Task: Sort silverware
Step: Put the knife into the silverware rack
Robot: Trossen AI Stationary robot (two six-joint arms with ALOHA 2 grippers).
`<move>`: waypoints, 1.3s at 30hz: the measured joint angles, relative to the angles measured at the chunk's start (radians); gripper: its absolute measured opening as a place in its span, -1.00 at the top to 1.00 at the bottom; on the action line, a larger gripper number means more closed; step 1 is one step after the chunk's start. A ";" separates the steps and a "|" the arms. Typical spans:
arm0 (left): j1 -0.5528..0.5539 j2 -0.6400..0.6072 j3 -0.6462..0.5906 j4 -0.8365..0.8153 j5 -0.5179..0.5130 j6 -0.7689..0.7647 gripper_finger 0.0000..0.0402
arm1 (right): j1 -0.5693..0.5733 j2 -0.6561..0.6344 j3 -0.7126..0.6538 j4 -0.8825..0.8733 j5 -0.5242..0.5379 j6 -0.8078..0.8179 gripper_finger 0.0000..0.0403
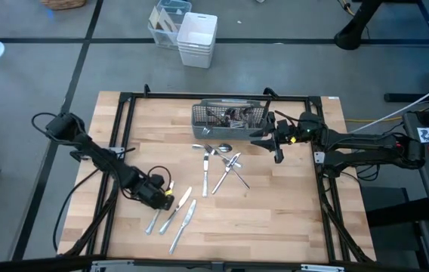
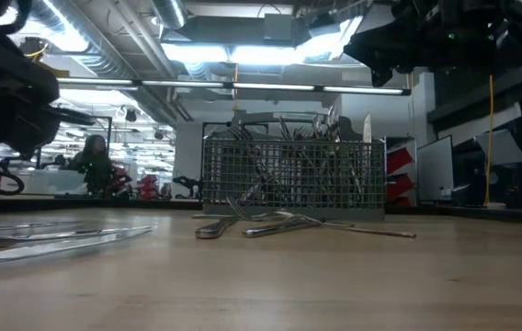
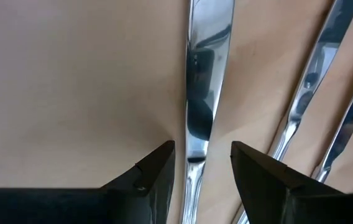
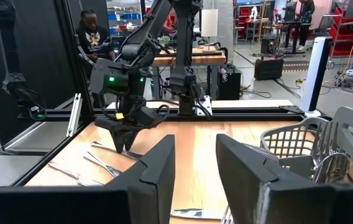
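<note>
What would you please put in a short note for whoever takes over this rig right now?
Left pincer: open, low over the table's near-left area, straddling a knife, not yet closed on it.
Right pincer: open and empty, raised beside the right end of the grey mesh caddy.
Silverware: many pieces already stand in the caddy. A loose cluster lies just in front of it, and a few more pieces lie by the left pincer.
Done: part of the sorting.
Left: grip and move the knife, then clear both loose groups.

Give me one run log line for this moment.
left gripper: open, fingers astride knife | right gripper: open, beside caddy
</note>
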 joint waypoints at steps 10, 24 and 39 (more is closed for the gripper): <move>-0.072 0.036 0.031 -0.014 -0.002 -0.105 0.25 | 0.000 0.000 0.000 0.001 0.001 0.000 0.41; -0.071 0.181 0.171 -0.179 -0.002 -0.063 0.25 | 0.000 0.000 0.000 0.007 0.002 -0.001 0.41; -0.070 0.186 0.164 -0.184 -0.015 -0.084 0.29 | 0.000 0.000 0.000 0.006 0.001 -0.001 0.41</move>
